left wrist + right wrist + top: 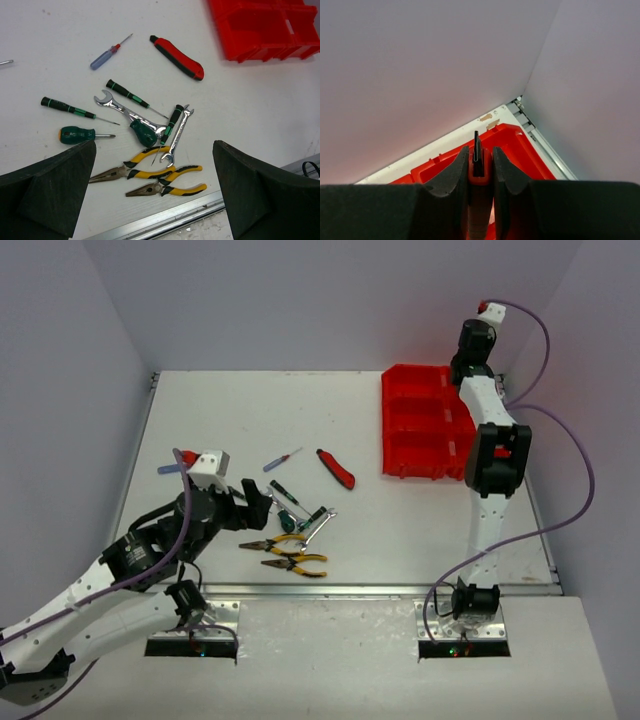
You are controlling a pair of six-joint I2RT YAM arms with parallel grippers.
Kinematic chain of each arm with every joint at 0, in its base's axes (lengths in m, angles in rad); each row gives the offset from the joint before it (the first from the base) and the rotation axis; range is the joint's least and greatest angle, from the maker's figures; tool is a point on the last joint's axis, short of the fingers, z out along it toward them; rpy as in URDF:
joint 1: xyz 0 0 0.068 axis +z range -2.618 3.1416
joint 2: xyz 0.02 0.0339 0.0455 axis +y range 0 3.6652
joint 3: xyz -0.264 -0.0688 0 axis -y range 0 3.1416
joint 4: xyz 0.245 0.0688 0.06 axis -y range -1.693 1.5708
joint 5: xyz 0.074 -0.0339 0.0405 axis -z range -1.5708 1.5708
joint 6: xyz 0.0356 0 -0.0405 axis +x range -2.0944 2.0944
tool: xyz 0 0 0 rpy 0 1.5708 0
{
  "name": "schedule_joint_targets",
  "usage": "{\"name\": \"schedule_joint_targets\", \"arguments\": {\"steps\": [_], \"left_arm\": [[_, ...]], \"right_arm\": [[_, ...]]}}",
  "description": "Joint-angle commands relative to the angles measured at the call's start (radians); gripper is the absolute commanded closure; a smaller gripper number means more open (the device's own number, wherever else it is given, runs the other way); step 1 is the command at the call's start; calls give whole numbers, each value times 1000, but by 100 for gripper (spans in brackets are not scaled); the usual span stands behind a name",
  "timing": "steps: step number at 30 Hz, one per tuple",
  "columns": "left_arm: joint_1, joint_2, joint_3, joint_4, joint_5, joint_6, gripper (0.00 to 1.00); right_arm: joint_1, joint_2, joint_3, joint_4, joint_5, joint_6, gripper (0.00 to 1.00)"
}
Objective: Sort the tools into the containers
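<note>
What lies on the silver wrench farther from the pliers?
A stubby dark green screwdriver handle lies over one end of the wrench, and a thin screwdriver seems to cross there. That end is partly hidden.

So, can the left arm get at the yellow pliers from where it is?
Probably yes: the left gripper is open high up to the left of them, and the yellow pliers lie flat, with a wrench end and a thin screwdriver's blade touching one handle.

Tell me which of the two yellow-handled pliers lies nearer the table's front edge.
The shorter-nosed pliers, right beside the metal edge strip; the long-nosed pliers lie just behind them, farther from it.
</note>
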Motion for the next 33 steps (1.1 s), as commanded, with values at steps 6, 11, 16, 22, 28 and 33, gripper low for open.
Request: {"name": "schedule_joint_targets", "arguments": {"steps": [6,11,16,22,28,33], "left_arm": [[5,-39,-3,50,-5,10,0],[5,-25,0,44,-13,8,0],[5,-32,0,43,-13,7,0],[5,-65,-3,42,-17,0,0],[5,-72,-3,43,-17,0,0],[5,-75,-4,40,-22,-4,0]], "right_arm": [[-22,0,39,58,-159,93,98],[-24,54,100,-30,-217,116,92],[-43,31,16,-75,-221,169,70],[-63,11,43,-163,-233,184,22],[-63,-25,68,-202,-232,159,6],[-49,-109,65,-255,-300,172,1]]}}
